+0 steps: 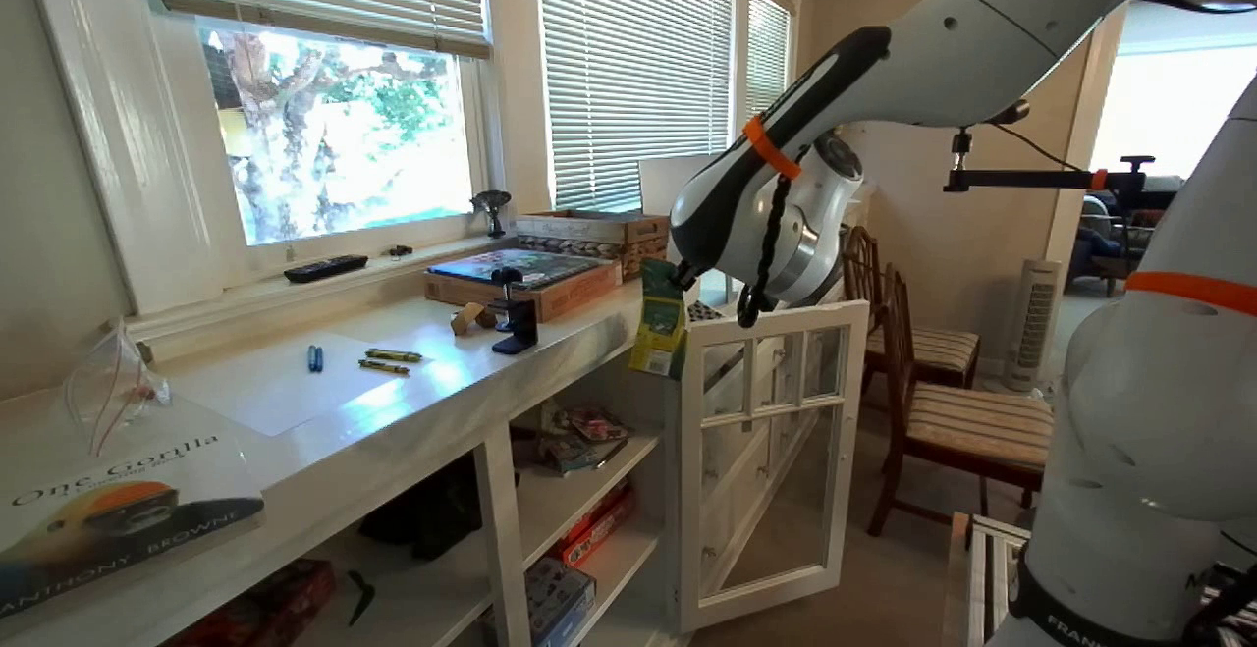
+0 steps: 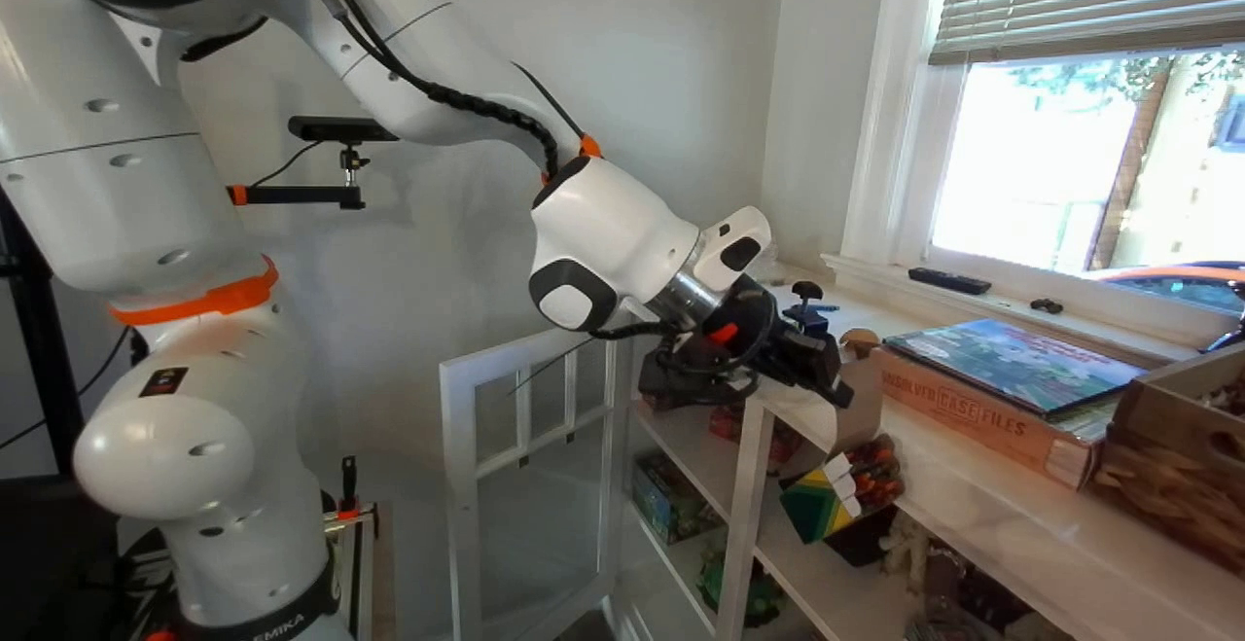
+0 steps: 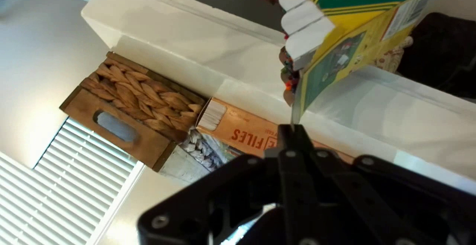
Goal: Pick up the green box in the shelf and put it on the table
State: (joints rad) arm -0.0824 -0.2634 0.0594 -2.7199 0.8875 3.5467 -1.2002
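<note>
The green box (image 3: 346, 51), a green and yellow carton of crayons, dangles from my gripper (image 3: 292, 126). Shut fingertips pinch its thin upper flap in the wrist view. In an exterior view the carton (image 2: 827, 495) hangs tilted, its open end with crayon tips facing the countertop side. My gripper (image 2: 838, 394) is above it, near the front edge of the table (image 2: 982, 456). In another exterior view the green box (image 1: 660, 333) hangs at the front edge of the table (image 1: 579, 318), outside the shelf (image 1: 501, 529) and close to the hinge side of its door.
The glass-paned door (image 1: 771, 431) stands open below the wrist. On the table are an orange case-files box (image 2: 973, 412) with a flat game on top, wooden crates (image 1: 589, 228), a black clamp (image 1: 516, 318), crayons (image 1: 388, 362) and a book (image 1: 128, 510). Chairs (image 1: 967, 421) stand beyond.
</note>
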